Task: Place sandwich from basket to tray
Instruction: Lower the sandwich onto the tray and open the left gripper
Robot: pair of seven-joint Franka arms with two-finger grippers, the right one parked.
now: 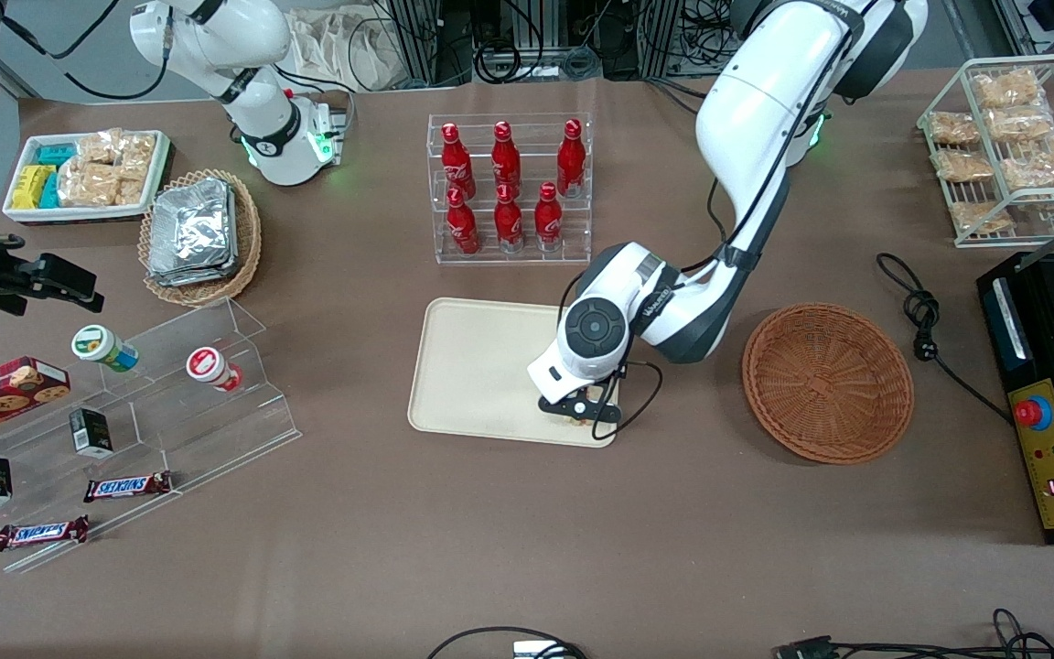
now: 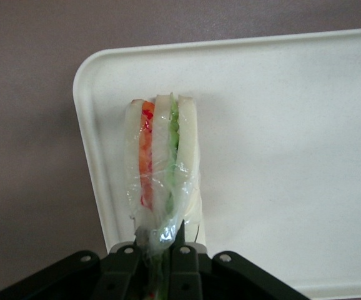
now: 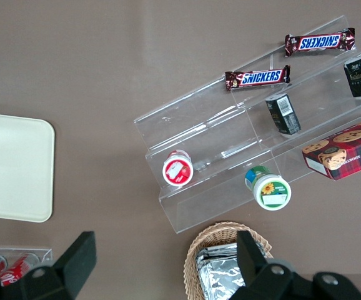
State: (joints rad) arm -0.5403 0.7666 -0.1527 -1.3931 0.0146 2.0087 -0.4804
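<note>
— So where is the tray (image 1: 472,366)?
— Between the bottle rack (image 1: 509,188) and the camera. The basket (image 1: 827,382) sits beside it.
— And the gripper (image 1: 582,412)?
— Over the tray's corner, pinched shut on the sandwich (image 2: 162,162). The sandwich lies along the tray's short edge, pointing away from the fingers (image 2: 183,272).

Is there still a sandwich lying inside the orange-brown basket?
No, the basket holds nothing; the sandwich is gripped by the gripper over a corner of the tray.
</note>
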